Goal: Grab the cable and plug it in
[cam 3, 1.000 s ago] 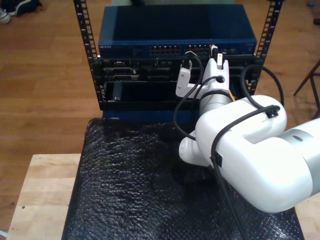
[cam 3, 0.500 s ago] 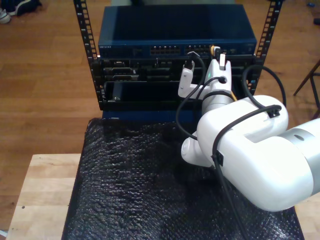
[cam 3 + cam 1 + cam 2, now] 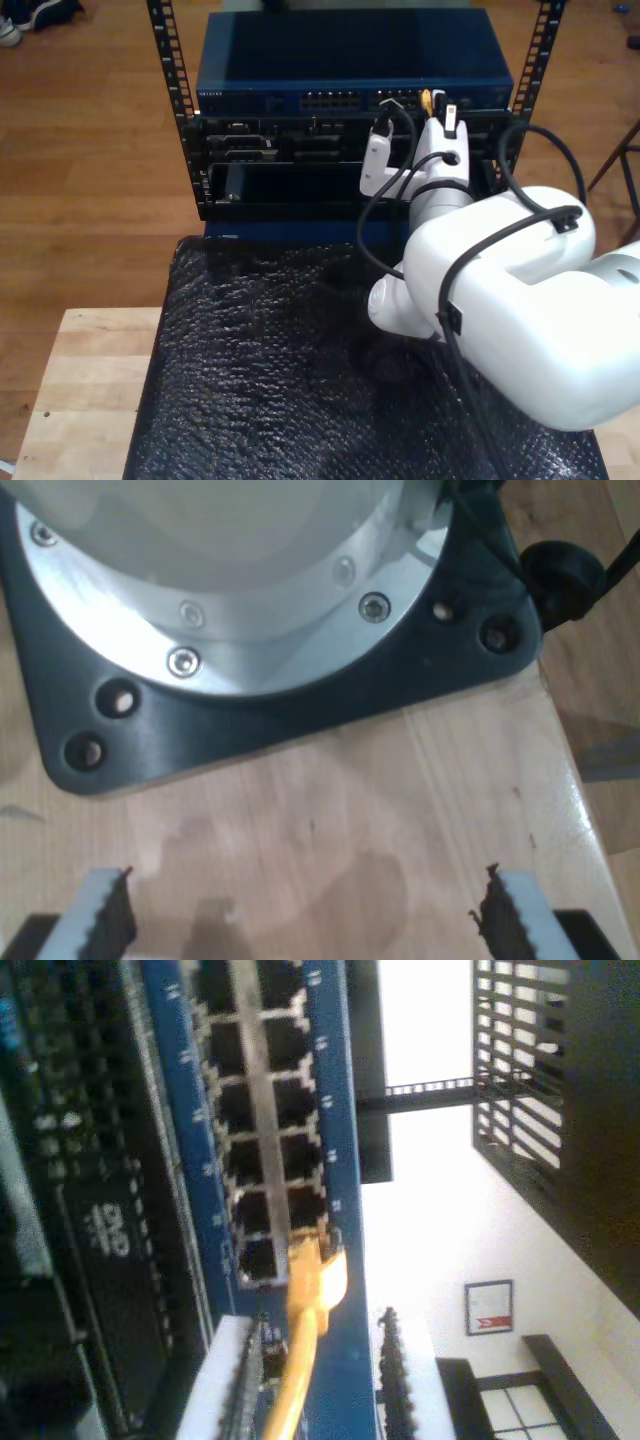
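The orange-yellow cable [image 3: 303,1350] runs up between the fingers of my second gripper [image 3: 315,1360], which is shut on it. Its plug [image 3: 315,1260] touches a port opening in the blue switch [image 3: 330,1090]; I cannot tell whether it is seated. In the exterior view the cable [image 3: 427,98] meets the switch's [image 3: 350,55] port row right of centre, with my second gripper [image 3: 440,112] just below it. My first gripper [image 3: 305,920] stands open over bare wood, facing an arm's black base plate [image 3: 330,700].
The switch sits in a black rack [image 3: 170,80] with dark modules [image 3: 270,150] below it. Thick black hoses [image 3: 375,215] loop around the white arm [image 3: 500,300]. A black bubbled mat [image 3: 260,370] covers the wooden table [image 3: 80,380].
My second gripper has pushed forward and toward the exterior view's right, carrying the cable's plug up to the switch's port row.
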You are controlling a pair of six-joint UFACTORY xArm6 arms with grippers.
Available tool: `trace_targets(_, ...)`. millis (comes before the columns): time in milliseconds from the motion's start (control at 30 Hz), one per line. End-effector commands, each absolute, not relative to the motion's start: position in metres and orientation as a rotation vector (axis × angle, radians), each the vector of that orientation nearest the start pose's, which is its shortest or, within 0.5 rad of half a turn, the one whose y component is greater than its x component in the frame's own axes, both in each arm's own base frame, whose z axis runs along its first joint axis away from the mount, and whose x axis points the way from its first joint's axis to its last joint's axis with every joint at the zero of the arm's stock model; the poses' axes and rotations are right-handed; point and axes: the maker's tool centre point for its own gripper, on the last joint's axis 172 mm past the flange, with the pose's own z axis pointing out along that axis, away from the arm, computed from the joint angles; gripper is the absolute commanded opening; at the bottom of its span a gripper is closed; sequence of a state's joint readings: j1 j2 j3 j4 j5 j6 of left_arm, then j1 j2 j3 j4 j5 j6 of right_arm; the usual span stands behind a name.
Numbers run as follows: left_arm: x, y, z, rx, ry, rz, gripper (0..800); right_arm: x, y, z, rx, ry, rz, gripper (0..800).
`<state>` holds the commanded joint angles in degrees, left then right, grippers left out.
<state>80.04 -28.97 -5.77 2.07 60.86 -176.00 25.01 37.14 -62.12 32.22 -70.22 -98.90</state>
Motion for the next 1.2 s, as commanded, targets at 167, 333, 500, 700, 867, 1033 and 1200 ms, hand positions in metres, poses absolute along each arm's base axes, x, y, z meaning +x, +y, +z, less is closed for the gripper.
trace_targets(167,0.013,0.117,0.030,-2.098,2.753,-0.502,800,0.643,0.142,0.257,1.302,1.160,1.189,377)
trace_targets(333,0.013,0.117,0.030,-2.098,2.753,-0.502,800,0.624,0.134,0.252,1.344,1.224,1.156,421)
trace_targets(500,0.013,0.117,0.030,-2.098,2.753,-0.502,800,0.603,0.126,0.251,1.391,1.288,1.128,436)
trace_targets(700,0.013,0.117,0.030,-2.098,2.753,-0.502,800,0.577,0.111,0.211,1.542,1.501,1.021,533)
trace_targets(867,0.013,0.117,0.030,-2.098,2.753,-0.502,800,0.553,0.098,0.184,1.699,1.714,0.909,631)
trace_targets(1033,0.013,0.117,0.030,-2.098,2.753,-0.502,800,0.536,0.066,0.182,1.785,1.841,0.794,689)
trace_targets(1200,0.013,0.117,0.030,-2.098,2.753,-0.502,800,0.515,0.015,0.185,1.801,1.940,0.627,731)
